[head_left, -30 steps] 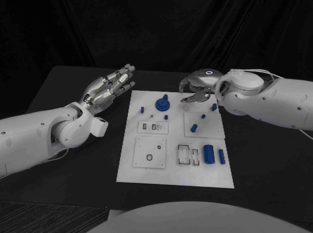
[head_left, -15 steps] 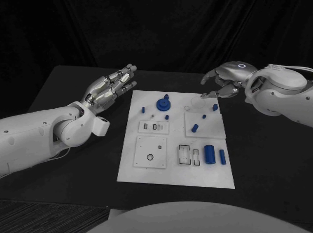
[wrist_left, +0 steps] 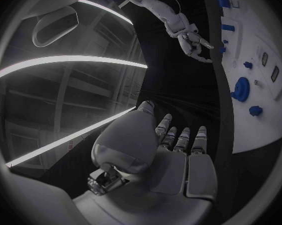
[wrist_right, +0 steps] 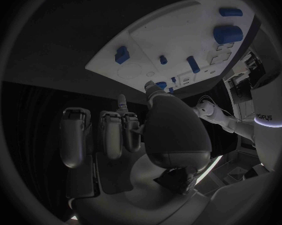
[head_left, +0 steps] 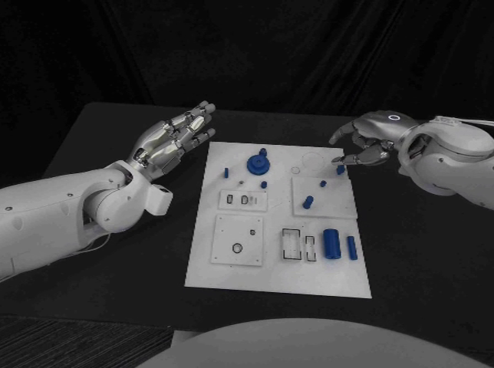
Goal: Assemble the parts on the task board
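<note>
The white task board [head_left: 314, 280] lies mid-table with several blue parts on it: a round gear-like piece with a peg [head_left: 256, 162], a short peg [head_left: 308, 202], a small peg [head_left: 340, 169] and a large cylinder [head_left: 330, 244] beside a thinner one [head_left: 350, 247]. My right hand [head_left: 367, 142] hovers at the board's far right corner, fingers bent loosely downward and apart, nothing in them. My left hand [head_left: 176, 138] is held flat with fingers stretched out, off the board's far left corner. The left wrist view shows the gear piece [wrist_left: 242, 89] and the right hand [wrist_left: 192, 39].
Recessed white plates with slots and holes sit on the board's left and middle [head_left: 238, 239]. Black table [head_left: 424, 253] surrounds the board on all sides. In the right wrist view the board [wrist_right: 172, 40] lies beyond my right hand [wrist_right: 153, 130].
My right hand has drawn back from above the board's far edge to the right, beside the far right corner. The left hand has stayed still.
</note>
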`<state>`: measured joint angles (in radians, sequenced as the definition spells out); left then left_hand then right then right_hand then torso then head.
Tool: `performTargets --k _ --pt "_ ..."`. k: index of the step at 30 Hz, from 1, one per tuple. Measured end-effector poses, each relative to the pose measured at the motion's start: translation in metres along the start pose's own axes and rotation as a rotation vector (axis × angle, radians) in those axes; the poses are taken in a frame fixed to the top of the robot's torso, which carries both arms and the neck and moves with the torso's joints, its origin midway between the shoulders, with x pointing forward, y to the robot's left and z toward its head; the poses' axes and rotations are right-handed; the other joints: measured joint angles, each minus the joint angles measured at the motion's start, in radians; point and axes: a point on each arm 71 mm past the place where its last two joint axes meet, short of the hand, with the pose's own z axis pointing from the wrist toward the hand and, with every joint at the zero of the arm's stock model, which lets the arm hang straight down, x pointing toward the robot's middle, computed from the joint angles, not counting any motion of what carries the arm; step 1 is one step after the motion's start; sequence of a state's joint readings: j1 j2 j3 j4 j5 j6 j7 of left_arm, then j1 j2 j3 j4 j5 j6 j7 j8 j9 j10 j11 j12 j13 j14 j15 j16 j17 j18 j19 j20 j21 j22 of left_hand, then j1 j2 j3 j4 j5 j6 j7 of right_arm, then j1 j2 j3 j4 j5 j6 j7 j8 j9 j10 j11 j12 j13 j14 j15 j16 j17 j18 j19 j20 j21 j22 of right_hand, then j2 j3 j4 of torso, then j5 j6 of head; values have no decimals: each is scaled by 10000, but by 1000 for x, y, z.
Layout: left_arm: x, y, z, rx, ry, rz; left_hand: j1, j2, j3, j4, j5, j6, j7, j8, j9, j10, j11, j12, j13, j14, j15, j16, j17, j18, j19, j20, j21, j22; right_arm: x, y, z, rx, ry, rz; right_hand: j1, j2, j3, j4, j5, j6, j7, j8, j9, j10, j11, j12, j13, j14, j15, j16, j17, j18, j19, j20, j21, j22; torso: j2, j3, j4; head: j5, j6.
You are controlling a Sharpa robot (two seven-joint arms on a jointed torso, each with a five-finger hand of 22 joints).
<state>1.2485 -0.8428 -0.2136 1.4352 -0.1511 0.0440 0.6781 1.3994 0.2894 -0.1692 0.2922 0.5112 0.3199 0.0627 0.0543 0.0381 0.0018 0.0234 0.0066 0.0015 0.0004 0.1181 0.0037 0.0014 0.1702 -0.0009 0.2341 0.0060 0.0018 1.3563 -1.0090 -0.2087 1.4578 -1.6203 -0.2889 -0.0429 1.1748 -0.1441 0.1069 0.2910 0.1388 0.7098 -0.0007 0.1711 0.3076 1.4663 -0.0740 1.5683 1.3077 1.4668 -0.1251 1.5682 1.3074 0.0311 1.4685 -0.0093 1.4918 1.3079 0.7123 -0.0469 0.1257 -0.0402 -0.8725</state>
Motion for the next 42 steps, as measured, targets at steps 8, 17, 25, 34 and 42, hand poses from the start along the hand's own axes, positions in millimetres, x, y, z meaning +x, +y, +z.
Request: performTargets --k 8,17,25,34,42 --pt "-1 0 -2 -5 -21 3 0 0 0 0 0 0 0 0 0 0 0 0 2 0 0 0 2 0 0 0 0 0 9 -4 -2 101 163 48 468 181 39 -40 1094 422 137 -47 -129 0 0 0 3 0 0 0 0 1 0 0 0 -1 -7 -12 0 12 0" --pt "-1 0 -1 -5 -16 -1 0 0 28 28 0 13 13 0 1 0 0 0 -2 0 0 0 3 -1 0 0 0 0 16 -6 -3 178 294 88 574 71 39 -40 943 672 334 72 -88 -2 113 0 2 0 0 0 0 2 0 0 -1 -2 -3 -2 -6 -5 0" --pt "-1 0 -1 -5 14 -21 0 0 28 28 0 181 106 82 24 -21 19 0 -6 0 0 0 -4 -1 38 38 0 0 23 -8 -5 250 424 128 640 5 -66 5 571 942 387 239 107 -1 185 0 2 -2 76 0 -1 3 -39 39 -1 -3 0 -1 -14 -57 0" --pt "-2 0 -2 -11 9 -22 0 0 28 28 0 216 70 87 34 -38 36 0 -4 0 0 0 -6 0 38 37 0 0 25 -9 -5 286 457 137 686 -51 -131 14 375 976 404 336 219 -4 187 0 1 -37 111 0 -1 3 -2 75 -11 -4 -17 -5 -14 -39 0" --pt "-2 0 -2 -12 18 -28 0 0 28 28 0 216 70 87 33 -38 35 0 -2 0 0 0 -4 1 38 37 0 0 26 -9 -5 344 492 139 916 -82 -131 14 822 1012 441 587 437 -2 256 0 0 -1 147 0 -1 3 -2 146 -66 -4 -20 -5 -9 22 0"
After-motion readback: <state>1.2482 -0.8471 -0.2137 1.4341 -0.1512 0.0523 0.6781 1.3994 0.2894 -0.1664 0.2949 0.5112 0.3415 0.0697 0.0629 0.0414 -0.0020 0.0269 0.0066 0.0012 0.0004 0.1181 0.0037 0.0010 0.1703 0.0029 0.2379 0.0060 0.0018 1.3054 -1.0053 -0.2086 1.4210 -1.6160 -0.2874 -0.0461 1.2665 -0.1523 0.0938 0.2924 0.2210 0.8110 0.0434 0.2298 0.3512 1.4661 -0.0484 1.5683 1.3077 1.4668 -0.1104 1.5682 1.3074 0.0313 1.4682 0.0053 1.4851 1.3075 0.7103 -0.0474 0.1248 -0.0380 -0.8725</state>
